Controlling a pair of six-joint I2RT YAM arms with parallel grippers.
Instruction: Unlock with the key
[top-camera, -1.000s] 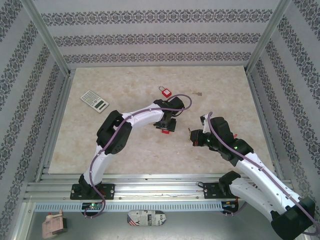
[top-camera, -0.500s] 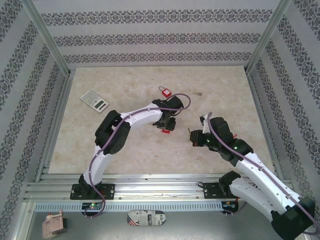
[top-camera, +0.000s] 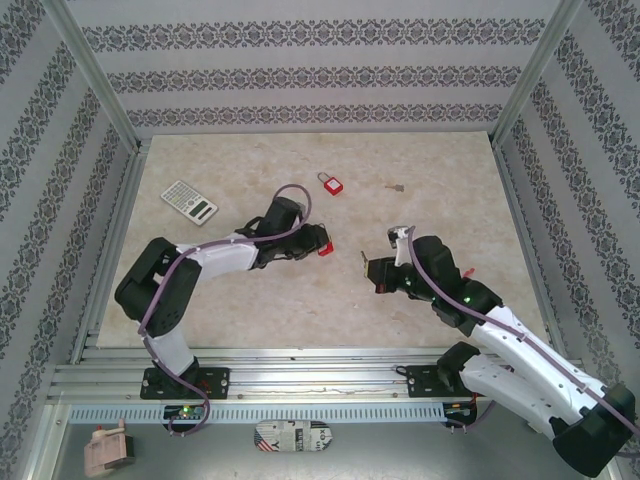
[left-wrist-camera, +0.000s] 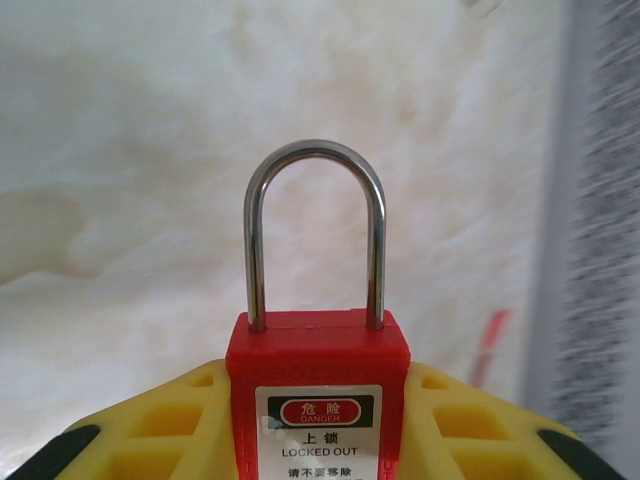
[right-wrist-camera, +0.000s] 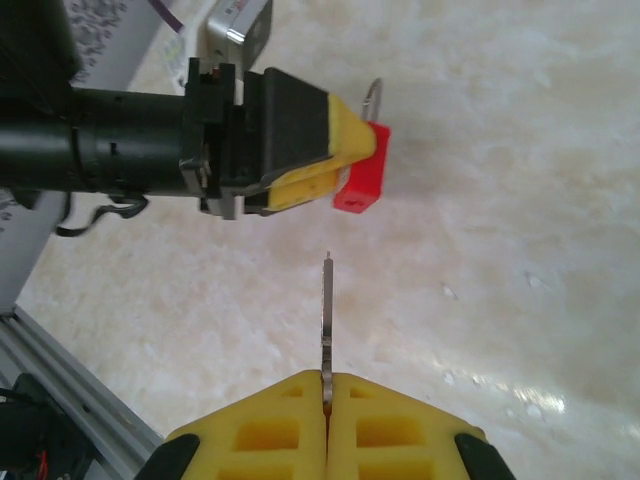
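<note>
Padlock (left-wrist-camera: 318, 400), red, shackle seated in its body, is clamped between the yellow fingers of the left claw (top-camera: 312, 243), right of the calculator (top-camera: 188, 201) and nearer the arm bases. Right claw (right-wrist-camera: 326, 385), farther right of the calculator, is pinched tight on the key (right-wrist-camera: 326, 310), blade pointing toward the left claw, a gap between. Second padlock (top-camera: 330, 183) lies on the tabletop (top-camera: 240, 310), right of the calculator.

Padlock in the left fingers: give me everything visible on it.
Red, plastic-looking padlock with a shiny steel shackle whose two legs both sit in the body, so it looks locked. A white label reads DANGER, LOCKED OUT, plus Chinese text. The yellow left fingers clamp the body from both sides, with the shackle sticking out past them. The key sits apart from it, not touching.
</note>
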